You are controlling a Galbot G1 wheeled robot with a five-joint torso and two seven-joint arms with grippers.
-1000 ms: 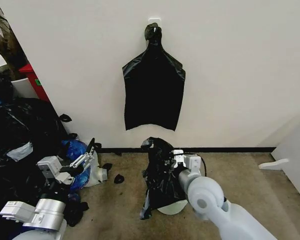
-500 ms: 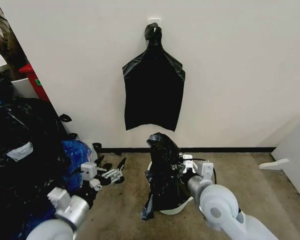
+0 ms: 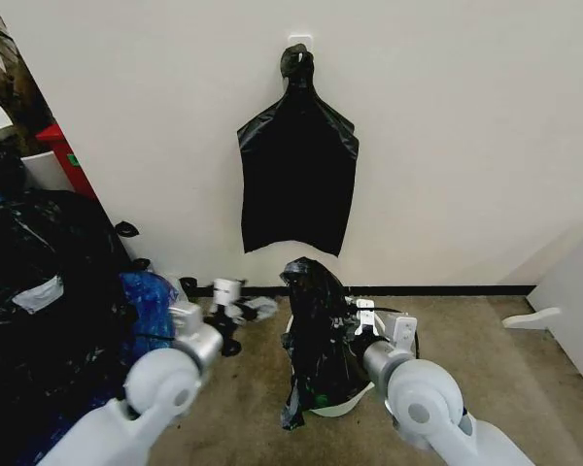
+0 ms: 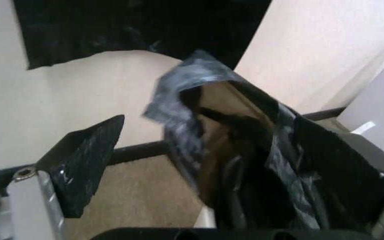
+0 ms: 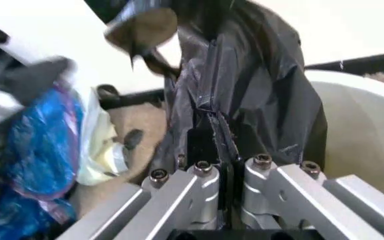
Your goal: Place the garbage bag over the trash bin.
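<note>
Holding the garbage bag (image 3: pixel 316 335) clamped in your right hand (image 5: pixel 217 165) above the trash bin (image 3: pixel 345 403) on the floor by the wall; unspread. Left hand (image 3: pixel 235 309) gapes beside.

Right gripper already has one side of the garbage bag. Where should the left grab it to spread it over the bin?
Probably the loose top edge of the garbage bag, coming from the robot's left. That edge stands free above the trash bin, opposite the right gripper, which is shut on the bag. The left gripper hangs open beside it.
</note>
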